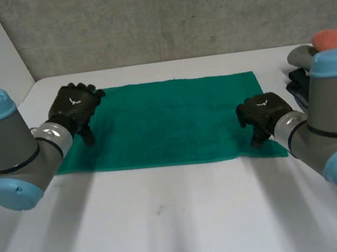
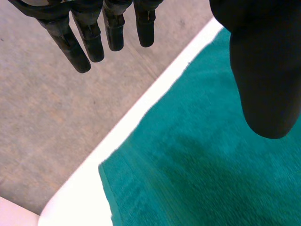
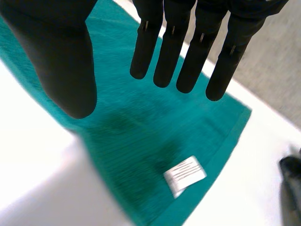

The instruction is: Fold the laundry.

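A: Right hand (image 1: 264, 114) hovers over the green towel's (image 1: 168, 123) near corner by the label (image 3: 184, 174), fingers straight, holding nothing.
B: Left hand (image 1: 77, 106) likewise spread, over the left edge. Towel's flat on the table (image 1: 168, 224). Probably soft, limp and light, so pinch the corners.

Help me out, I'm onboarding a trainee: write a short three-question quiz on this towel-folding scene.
1. True or false: the green terry towel already lies folded in half on the white table.
2. Choose: the right hand's fingers are A) pinching the towel, B) straight, holding nothing, C) curled into a fist.
3. Short answer: near which hand does the small white sewn label lie?
Key: 1 false, it lies spread flat; 2 B; 3 the right hand.
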